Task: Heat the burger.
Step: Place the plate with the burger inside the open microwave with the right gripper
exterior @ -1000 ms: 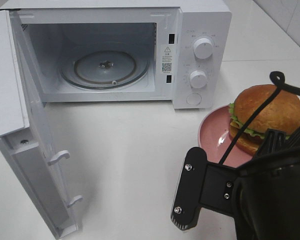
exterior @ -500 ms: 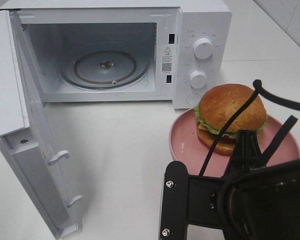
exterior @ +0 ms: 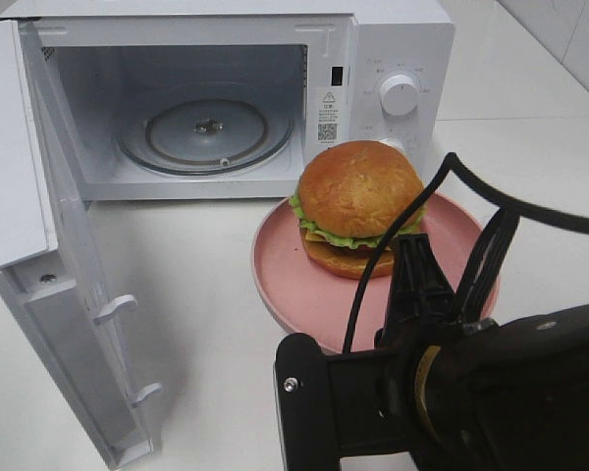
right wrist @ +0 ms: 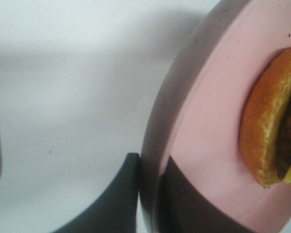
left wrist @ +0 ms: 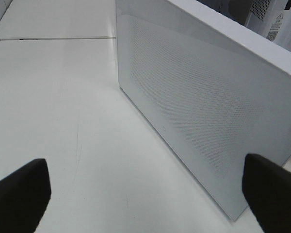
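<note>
The round pink plate (exterior: pixel 285 275) bearing the glossy brown-bunned burger (exterior: pixel 360 201) has travelled from the right edge of the white worktop (exterior: pixel 226 294) leftward to its middle. It now lies just in front of the open white microwave oven (exterior: pixel 393 29), at the right end of the cavity mouth. The bun now hides the lower dial of the control panel (exterior: pixel 412 59). The black right arm (exterior: pixel 491 392) has swung left with the plate, and the right gripper (right wrist: pixel 153 189) pinches its near rim.
</note>
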Action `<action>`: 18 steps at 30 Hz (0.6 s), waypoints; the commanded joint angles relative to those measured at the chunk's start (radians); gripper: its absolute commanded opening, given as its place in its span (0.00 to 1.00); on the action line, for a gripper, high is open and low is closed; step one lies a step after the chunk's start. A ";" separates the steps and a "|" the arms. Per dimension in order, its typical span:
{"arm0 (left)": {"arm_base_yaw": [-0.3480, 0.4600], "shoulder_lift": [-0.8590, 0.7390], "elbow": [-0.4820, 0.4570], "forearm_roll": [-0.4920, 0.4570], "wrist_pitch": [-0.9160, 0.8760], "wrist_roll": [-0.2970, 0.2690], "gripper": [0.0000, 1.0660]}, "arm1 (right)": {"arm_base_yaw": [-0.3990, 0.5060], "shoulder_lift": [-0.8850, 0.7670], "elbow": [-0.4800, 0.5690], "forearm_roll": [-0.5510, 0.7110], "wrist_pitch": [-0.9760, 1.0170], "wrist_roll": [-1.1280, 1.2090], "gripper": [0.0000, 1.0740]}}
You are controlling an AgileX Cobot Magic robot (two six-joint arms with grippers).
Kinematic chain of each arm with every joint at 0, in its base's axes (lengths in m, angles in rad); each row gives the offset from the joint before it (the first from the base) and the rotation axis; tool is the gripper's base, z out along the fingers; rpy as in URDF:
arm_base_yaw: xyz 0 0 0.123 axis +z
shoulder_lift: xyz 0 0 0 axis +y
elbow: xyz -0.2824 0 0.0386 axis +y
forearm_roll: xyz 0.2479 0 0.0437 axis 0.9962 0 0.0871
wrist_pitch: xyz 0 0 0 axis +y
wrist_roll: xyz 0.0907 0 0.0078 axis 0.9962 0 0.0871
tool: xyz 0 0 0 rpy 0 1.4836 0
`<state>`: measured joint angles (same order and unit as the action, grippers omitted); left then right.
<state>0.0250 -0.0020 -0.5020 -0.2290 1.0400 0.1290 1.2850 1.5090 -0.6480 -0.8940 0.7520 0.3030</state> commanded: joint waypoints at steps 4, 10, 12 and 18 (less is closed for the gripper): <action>0.003 0.001 0.002 -0.003 -0.002 0.001 0.94 | -0.001 -0.007 0.003 -0.107 -0.003 -0.010 0.04; 0.003 0.001 0.002 -0.003 -0.002 0.001 0.94 | -0.015 -0.007 0.003 -0.139 -0.095 -0.030 0.04; 0.003 0.001 0.002 -0.003 -0.002 0.001 0.94 | -0.029 -0.007 0.003 -0.153 -0.128 -0.040 0.03; 0.003 0.001 0.002 -0.003 -0.002 0.001 0.94 | -0.109 -0.007 0.003 -0.185 -0.216 -0.096 0.00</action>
<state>0.0250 -0.0020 -0.5020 -0.2290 1.0400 0.1290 1.2120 1.5090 -0.6400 -1.0080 0.5530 0.2360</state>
